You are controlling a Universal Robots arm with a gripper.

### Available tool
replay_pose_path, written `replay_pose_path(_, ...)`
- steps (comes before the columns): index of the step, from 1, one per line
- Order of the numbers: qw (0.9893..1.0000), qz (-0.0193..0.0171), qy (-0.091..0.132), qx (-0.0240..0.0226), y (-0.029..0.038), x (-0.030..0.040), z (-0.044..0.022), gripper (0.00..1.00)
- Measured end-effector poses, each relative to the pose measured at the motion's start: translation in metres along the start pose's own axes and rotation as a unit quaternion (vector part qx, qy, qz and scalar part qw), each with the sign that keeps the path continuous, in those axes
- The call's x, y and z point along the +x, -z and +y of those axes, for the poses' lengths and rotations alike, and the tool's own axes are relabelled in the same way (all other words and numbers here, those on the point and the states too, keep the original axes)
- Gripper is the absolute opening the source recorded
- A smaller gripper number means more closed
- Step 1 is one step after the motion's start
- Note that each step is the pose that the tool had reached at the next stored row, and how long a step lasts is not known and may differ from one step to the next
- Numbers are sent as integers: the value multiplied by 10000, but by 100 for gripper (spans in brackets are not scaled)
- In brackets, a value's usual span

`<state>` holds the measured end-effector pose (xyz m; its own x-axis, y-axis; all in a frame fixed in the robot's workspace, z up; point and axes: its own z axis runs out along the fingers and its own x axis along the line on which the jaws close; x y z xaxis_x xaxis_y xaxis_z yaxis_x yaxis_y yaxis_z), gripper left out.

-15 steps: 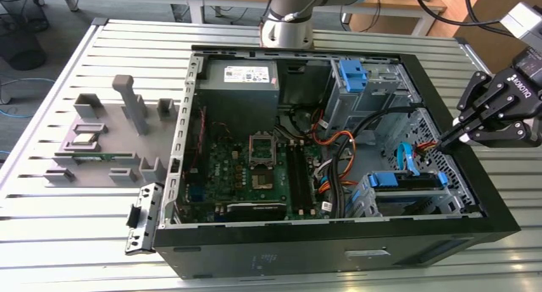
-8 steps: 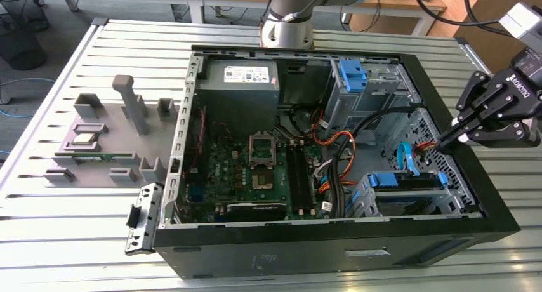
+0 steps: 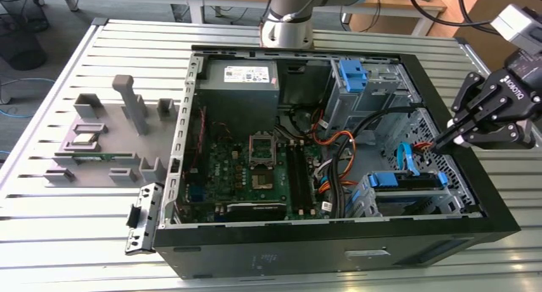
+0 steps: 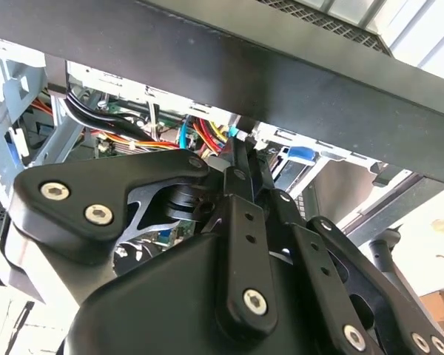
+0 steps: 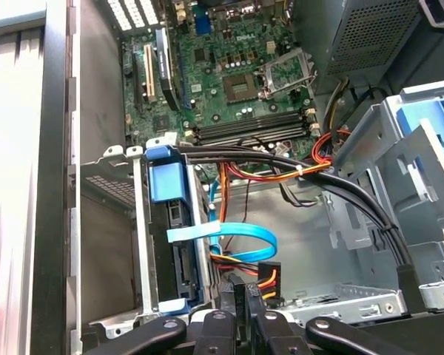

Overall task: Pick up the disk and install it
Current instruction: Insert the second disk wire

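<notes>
White lettering, a maker's mark, runs along my gripper [image 3: 440, 143] at the right edge of the exterior view. A white printed label sits on the grey power-supply box [image 3: 240, 74], upper centre; I cannot read its small lines.
</notes>
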<state>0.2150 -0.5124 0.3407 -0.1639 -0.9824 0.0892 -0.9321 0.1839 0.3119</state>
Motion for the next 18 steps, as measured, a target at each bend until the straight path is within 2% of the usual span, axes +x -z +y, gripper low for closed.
replay_pose_path(10, 9998, -11, 59, 176, -36, 34, 99, 18)
replay_pose_path(18, 9993, -32, 94, 367, -61, 56, 169, 18)
